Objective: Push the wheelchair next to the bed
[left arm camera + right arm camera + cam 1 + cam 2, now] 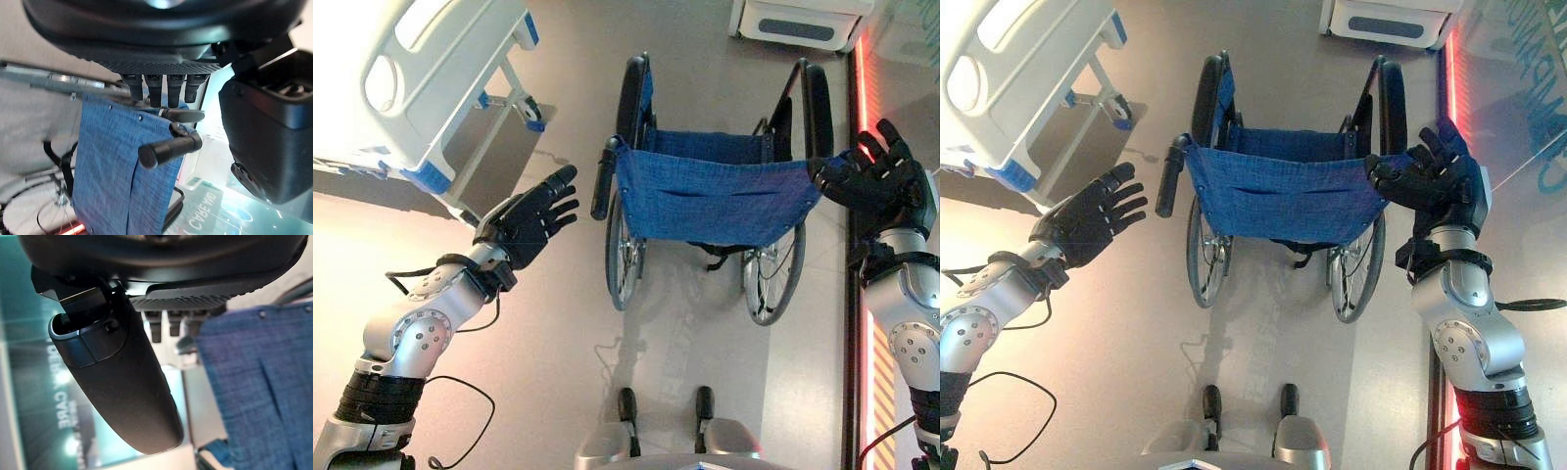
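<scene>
Blue cloth backrest point(705, 201) of the wheelchair point(715, 186) facing the robot, bed point(421, 88) standing well apart to the left, so still needing a push. Left hand point(530, 223) hovering beside the left push handle point(602, 178), fingers released. Right hand point(1435, 181) reaching the right handle, fingers spread, touching or not, cannot tell. Left wrist view: handle point(168, 149) lying free past straight fingers point(159, 90). Right wrist view: cloth point(254, 382) beside the released fingers point(168, 323).

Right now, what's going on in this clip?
The robot stands behind a wheelchair, reaching for its push handles. The right hand is at the right handle, fingers spread, not clearly gripping it. The left hand is open and short of the left handle. The bed lies ahead to the left; pushing hasn't begun.
</scene>
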